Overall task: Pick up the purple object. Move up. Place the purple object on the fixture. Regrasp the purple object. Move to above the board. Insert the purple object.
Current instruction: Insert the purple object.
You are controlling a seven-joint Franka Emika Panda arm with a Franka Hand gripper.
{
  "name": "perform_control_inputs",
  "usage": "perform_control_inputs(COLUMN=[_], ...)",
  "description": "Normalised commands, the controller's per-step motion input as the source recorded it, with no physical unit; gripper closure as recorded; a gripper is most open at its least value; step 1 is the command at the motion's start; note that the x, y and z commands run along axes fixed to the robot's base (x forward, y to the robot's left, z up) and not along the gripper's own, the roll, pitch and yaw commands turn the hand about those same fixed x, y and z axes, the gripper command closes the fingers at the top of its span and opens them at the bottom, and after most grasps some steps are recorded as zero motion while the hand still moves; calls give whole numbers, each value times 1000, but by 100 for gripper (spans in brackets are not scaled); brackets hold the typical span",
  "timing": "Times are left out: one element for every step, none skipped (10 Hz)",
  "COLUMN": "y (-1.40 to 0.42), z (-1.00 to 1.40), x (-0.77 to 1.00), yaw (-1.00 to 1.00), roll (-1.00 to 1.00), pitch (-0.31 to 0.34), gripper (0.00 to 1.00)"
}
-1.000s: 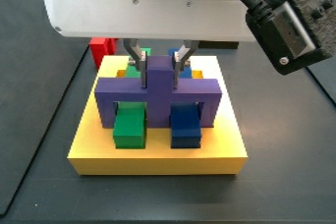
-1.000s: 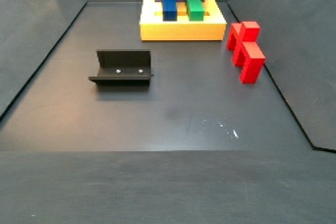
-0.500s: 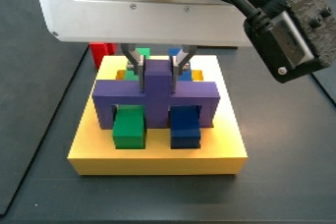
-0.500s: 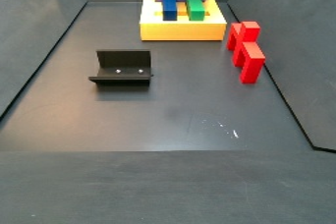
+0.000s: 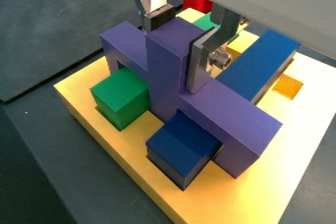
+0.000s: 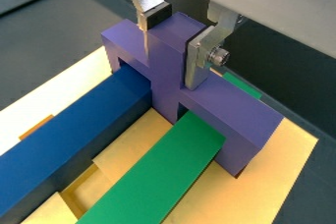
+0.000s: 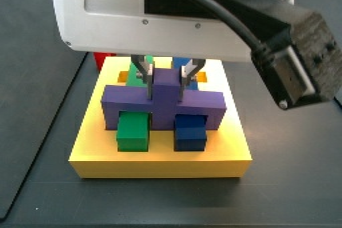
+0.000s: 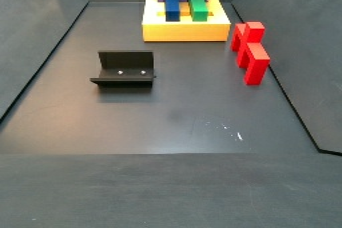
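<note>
Purple object [image 6: 168, 71] gripped by gripper [image 6: 182, 33] fingers, astride two bars, yellow board [image 7: 160, 160]

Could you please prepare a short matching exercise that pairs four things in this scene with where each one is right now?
Things:
1. purple object
2. fixture
3. red stepped block
4. claw

Places:
A. alone on the dark floor, apart from the board
B. on the floor just beside the board
C. straddling the green bar and blue bar on the board
D. astride the purple upright rib

Pairs: 1-C, 2-A, 3-B, 4-D
</note>
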Motion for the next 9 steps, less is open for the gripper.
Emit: perform_control_inputs(y=[0,0,0,0,0,0,0,-6,0], z=[-174,-431,-511,-526,-617,-571,-454,0,0], x=[0,-200,-206,-243,-211,-146,-129,0,0], yaw=[0,17,60,66,51,9,0,0,0], roll=[20,-33,-106,-119,-24,-46,-33,14,0], pitch=[-23,-191,-259,-307,-281,-233,-169,0,0], gripper=[100,100,100,100,100,100,100,100,100])
